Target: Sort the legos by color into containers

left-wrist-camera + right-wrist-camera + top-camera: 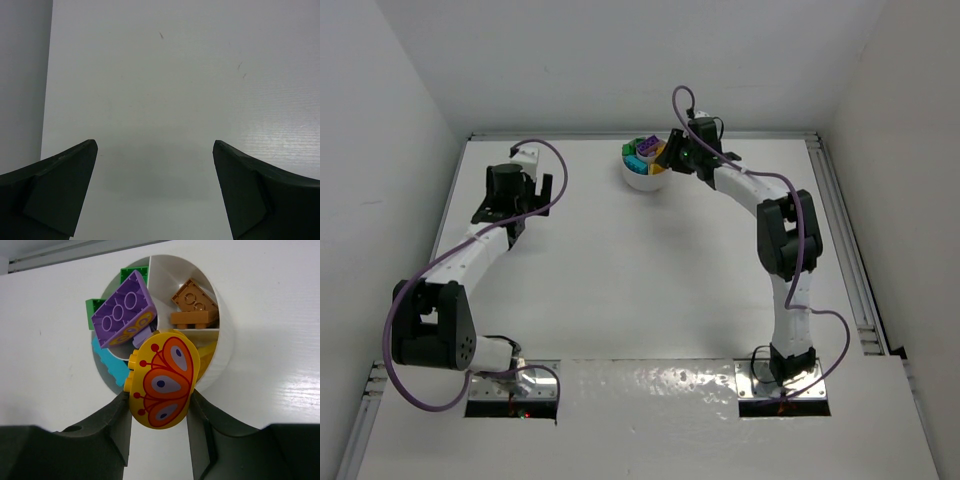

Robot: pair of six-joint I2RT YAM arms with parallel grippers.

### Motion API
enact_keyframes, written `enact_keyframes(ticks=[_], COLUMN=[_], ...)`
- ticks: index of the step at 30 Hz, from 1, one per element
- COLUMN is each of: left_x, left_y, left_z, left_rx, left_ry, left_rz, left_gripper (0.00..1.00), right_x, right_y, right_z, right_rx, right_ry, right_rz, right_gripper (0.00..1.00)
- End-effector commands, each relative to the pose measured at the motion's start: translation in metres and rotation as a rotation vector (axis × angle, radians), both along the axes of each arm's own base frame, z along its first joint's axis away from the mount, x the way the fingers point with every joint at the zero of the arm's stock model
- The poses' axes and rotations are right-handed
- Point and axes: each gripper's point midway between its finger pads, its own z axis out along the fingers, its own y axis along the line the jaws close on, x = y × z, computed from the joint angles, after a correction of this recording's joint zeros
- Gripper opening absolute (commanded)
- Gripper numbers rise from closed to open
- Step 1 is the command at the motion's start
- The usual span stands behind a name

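**Right hand grips a yellow brick at the dish; left hand gapes over the white surface**

The right hand (159,405) is partly closed, its two dark fingers pinching the sides of a rounded yellow brick (162,382) printed with a red butterfly. The brick hangs at the near rim of the round white dish (225,340); whether it touches the rim I cannot tell. Inside the dish, a purple brick (122,315) lies tilted across the centre, an orange brick (195,307) sits in its own wedge, a green brick (97,305) shows behind the purple one, and a teal brick (112,367) fills the wedge on the left.

The left hand (155,145) is spread wide and holds nothing, tilted well off straight down above the surface (620,280).

From above, the dish stands near the far edge of the surface, just short of the back wall (640,60). White walls close in on both sides, and a metal rail (845,230) runs along the right edge. The two arms are well apart, with a broad stretch of surface between them.
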Motion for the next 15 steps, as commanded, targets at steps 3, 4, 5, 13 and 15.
enact_keyframes(ticks=[3, 4, 5, 13, 15], left_x=[0.0063, 0.0063, 0.0064, 0.0056, 0.0053], left_y=[0.0019, 0.0023, 0.0022, 0.0032, 0.0023], left_z=[0.023, 0.0231, 0.0225, 0.0218, 0.022], left_rx=[0.009, 0.012, 0.011, 0.013, 0.011], left_ry=[-0.079, -0.079, -0.078, -0.076, -0.076], left_rz=[0.006, 0.006, 0.006, 0.009, 0.006], left_gripper=[0.99, 0.99, 0.99, 1.0, 1.0], right_x=[0.0104, 0.0106, 0.0109, 0.0114, 0.012], right_y=[0.003, 0.0024, 0.0024, 0.0019, 0.002], right_z=[0.032, 0.0303, 0.031, 0.0339, 0.0352], right_rx=[0.052, 0.051, 0.051, 0.027, 0.026], right_ry=[-0.074, -0.069, -0.071, -0.086, -0.091], right_rz=[-0.019, -0.019, -0.019, -0.001, 0.001], right_gripper=[0.04, 0.1, 0.15, 0.41, 0.44])
